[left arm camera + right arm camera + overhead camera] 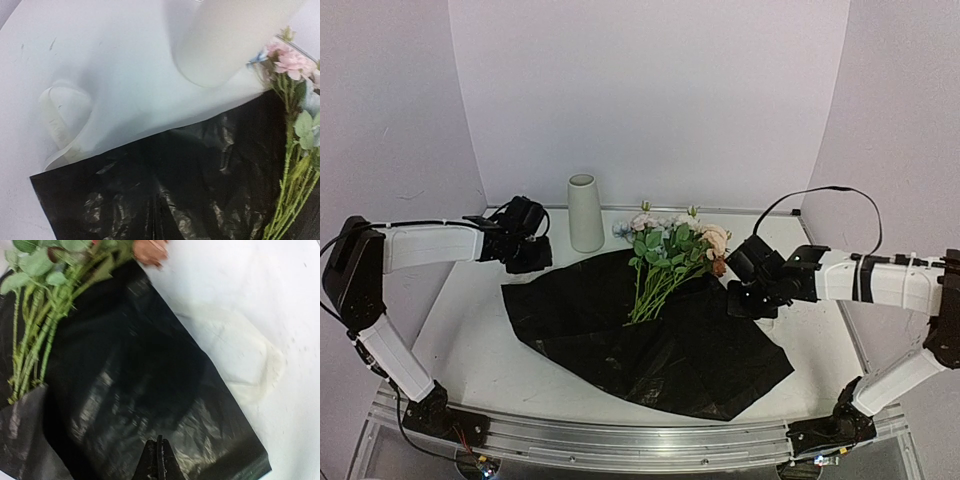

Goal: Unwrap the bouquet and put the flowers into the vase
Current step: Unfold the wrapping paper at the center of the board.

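Note:
The bouquet lies unwrapped. Its black wrapping sheet (650,345) is spread flat, and the flowers (670,255) lie on it with blooms toward the back wall. The white vase (585,212) stands upright behind the sheet's left part, with nothing showing above its mouth. My left gripper (520,262) is at the sheet's far-left corner; in the left wrist view the sheet (200,165) lies flat under its shut, empty jaws. My right gripper (159,452) is shut, with nothing seen between its fingers, low over the sheet (125,380) near its right edge.
A cream ribbon loop (65,120) lies on the white table left of the vase (225,40). Another pale ribbon loop (245,365) lies just off the sheet's right edge. White walls close in the back and sides. Flower stems (45,325) point toward the near side.

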